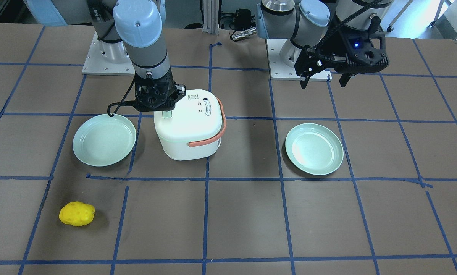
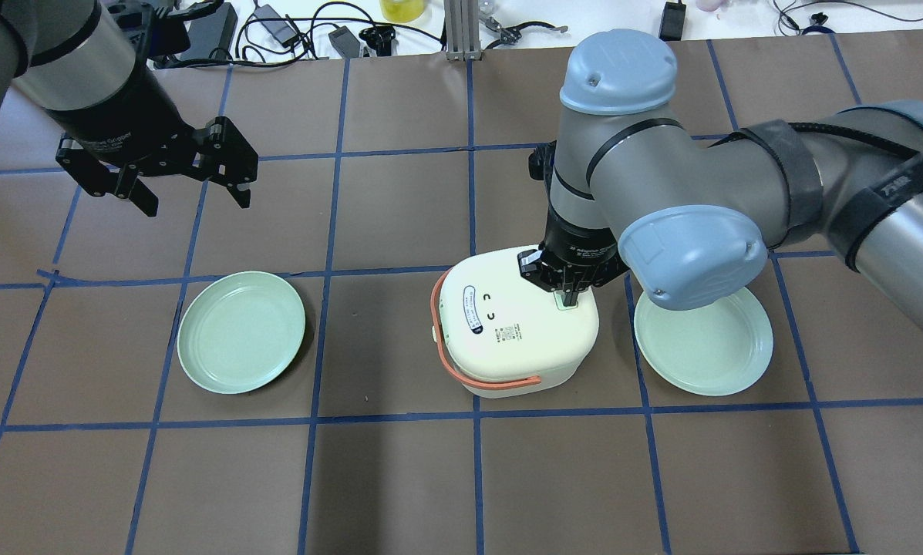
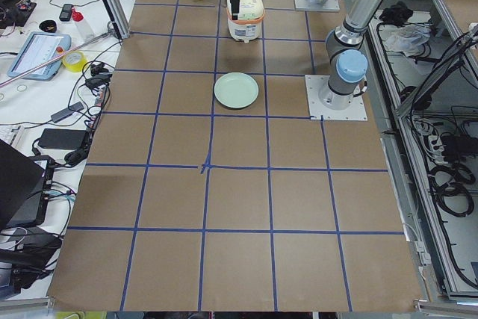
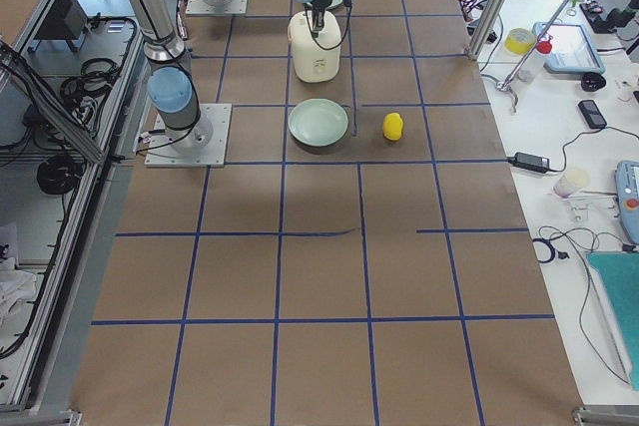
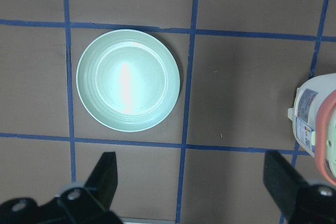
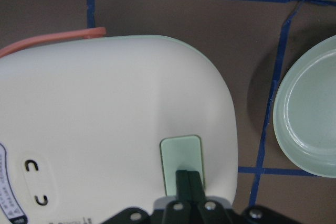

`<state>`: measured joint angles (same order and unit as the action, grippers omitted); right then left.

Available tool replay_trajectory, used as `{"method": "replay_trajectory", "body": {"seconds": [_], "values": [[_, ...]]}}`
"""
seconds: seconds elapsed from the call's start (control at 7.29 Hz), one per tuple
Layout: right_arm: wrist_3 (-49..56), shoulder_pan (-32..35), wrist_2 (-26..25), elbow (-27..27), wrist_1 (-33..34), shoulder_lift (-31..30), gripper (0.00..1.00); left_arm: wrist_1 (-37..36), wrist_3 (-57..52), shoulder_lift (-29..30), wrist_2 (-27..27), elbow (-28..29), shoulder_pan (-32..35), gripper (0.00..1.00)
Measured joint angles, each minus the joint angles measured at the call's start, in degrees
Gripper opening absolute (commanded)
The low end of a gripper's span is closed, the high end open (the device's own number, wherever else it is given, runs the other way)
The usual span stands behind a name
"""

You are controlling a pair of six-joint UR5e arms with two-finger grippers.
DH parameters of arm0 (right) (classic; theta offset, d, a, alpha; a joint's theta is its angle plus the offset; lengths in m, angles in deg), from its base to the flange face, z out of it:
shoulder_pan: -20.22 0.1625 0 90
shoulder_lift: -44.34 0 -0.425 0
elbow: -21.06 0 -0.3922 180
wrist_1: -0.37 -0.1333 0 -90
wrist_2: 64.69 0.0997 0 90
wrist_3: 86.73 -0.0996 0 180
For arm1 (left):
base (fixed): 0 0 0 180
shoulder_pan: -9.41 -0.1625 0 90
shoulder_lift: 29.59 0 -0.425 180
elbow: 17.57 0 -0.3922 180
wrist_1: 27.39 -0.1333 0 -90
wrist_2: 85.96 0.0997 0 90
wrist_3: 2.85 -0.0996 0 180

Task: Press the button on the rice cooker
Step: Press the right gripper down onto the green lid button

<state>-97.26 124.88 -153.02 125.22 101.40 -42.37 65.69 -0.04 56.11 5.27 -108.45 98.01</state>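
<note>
Rice cooker (image 2: 511, 331) sits about mid-bench, a little into the robot's right half and nearer the robot-side edge than the operators' edge. Its salmon handle (image 2: 469, 374) is folded down around the lid, so the top is clear for a push from above

Right gripper (image 6: 188, 178) comes straight down onto the lid, fingers clenched together with nothing between them. We take this as deliberate: the two tips make one narrow poker. In the right wrist view they land on the near part of the pale green button (image 6: 181, 153), at the lid edge facing the bench's right end. They look to be touching it; we cannot tell whether it is pressed in

Left gripper (image 2: 197, 202) hangs above the bench's left half about midway between the robot-side and operators' edges, fingers spread wide and holding nothing. We judge it parked out of the way

One green plate (image 2: 241, 331) lies toward the left end and another green plate (image 2: 704, 347) lies just beside the cooker toward the right end. A yellow lumpy object (image 1: 76, 214) lies toward the operators' edge at the right end. None of these seems to matter to the press
</note>
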Motion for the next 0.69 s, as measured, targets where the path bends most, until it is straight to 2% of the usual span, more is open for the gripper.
{"method": "replay_trajectory", "body": {"seconds": [0.55, 0.69], "values": [[-0.01, 0.13, -0.01, 0.57, 1.45, 0.05, 0.09, 0.00, 0.03, 0.00, 0.00, 0.02, 0.00, 1.00], [-0.09, 0.16, 0.00, 0.68, 1.57, 0.05, 0.56, 0.00, 0.04, 0.00, 0.00, 0.01, 0.00, 1.00]]}}
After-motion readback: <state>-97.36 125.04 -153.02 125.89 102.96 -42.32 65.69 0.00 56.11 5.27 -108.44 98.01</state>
